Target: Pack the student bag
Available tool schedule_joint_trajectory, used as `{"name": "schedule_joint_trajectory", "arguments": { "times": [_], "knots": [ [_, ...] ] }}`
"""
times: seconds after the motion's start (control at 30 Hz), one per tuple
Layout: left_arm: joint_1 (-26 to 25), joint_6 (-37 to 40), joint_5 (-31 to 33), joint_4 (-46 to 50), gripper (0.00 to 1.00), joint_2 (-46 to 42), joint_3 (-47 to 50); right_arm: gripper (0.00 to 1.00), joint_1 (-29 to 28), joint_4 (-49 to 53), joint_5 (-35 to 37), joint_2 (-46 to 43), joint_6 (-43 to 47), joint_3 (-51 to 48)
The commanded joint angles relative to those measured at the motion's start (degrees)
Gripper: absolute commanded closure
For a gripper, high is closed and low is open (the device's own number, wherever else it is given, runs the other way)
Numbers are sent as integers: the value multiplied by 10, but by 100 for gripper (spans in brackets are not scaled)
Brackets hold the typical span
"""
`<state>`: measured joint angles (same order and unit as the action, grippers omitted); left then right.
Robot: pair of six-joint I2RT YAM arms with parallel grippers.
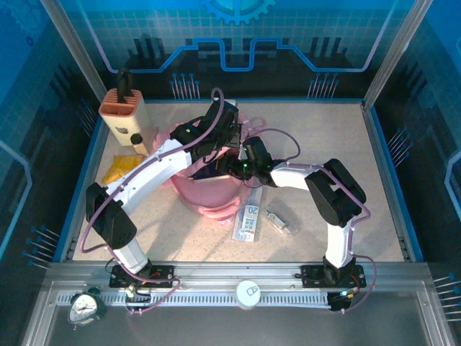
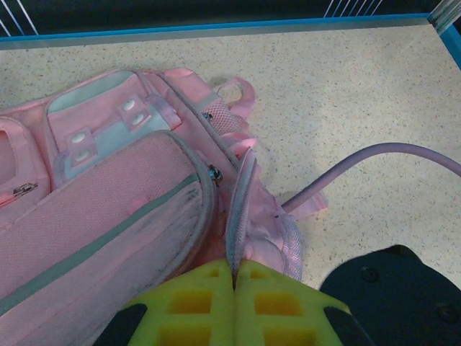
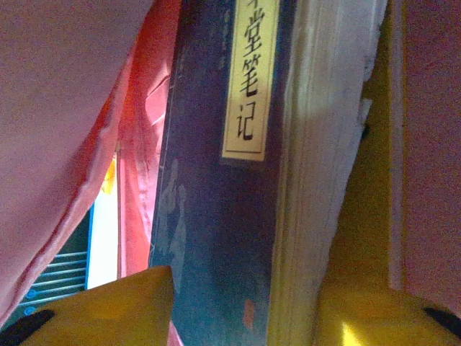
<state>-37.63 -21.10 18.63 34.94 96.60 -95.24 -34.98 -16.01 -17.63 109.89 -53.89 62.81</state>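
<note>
Speckled table (image 1: 324, 144) | my left pincer (image 2: 234, 277) clenched on bag (image 2: 108, 216) flap: I should hold mouth wide | right pincer (image 3: 245, 310) straddling notebook (image 3: 216, 216), grip untellable: push straight, deep.

The student bag (image 2: 108, 209) is showing soft, matt pink cloth with open mesh panels and smoother pale strips, and the table (image 2: 346, 94) is looking matt and finely speckled, like stone. The notebook (image 3: 209, 216) is showing a dark, faintly glossy cover and pale paper page edges. The left gripper (image 2: 234, 282) is presenting matt yellow plastic pads (image 2: 194, 306) and a smooth lilac cable (image 2: 360, 162).
</note>
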Motion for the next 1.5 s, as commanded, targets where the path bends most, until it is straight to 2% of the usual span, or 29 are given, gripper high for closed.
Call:
{"name": "schedule_joint_trajectory", "arguments": {
  "times": [0.0,0.07,0.17,0.23,0.3,0.37,0.5,0.63,0.73,0.9,1.1,1.27,1.37,1.47],
  "knots": [
    [7,-20,0,-29,100,-8,-24,43,-6,-14,23,-64,27,-40],
    [10,-24,-9,-30,100,-13,-11,39,-3,-8,27,-104,37,-74],
    [18,-34,-44,-37,90,-18,12,31,-2,19,34,-172,65,-119],
    [29,-53,-87,-56,78,-28,44,24,6,54,45,-209,82,-147],
    [38,-77,-115,-73,71,-41,77,20,27,59,42,-246,78,-182],
    [44,-95,-125,-86,63,-66,112,18,38,66,43,-283,89,-208],
    [60,-119,-128,-111,54,-140,201,12,46,148,56,-342,121,-220],
    [107,-151,-109,-100,48,-203,301,7,37,214,20,-343,126,-194],
    [163,-182,-133,-110,43,-246,377,6,8,237,24,-334,106,-188],
    [258,-194,-151,-128,41,-280,456,5,-42,223,20,-292,67,-180],
    [345,-185,-173,-156,41,-227,467,4,-68,183,31,-225,22,-156],
    [380,-191,-176,-182,41,-194,466,9,-70,153,64,-181,6,-141],
    [388,-188,-186,-188,41,-183,466,19,-61,166,87,-167,26,-128],
    [390,-184,-185,-180,40,-178,462,35,-40,170,104,-159,50,-110]
  ]
}}
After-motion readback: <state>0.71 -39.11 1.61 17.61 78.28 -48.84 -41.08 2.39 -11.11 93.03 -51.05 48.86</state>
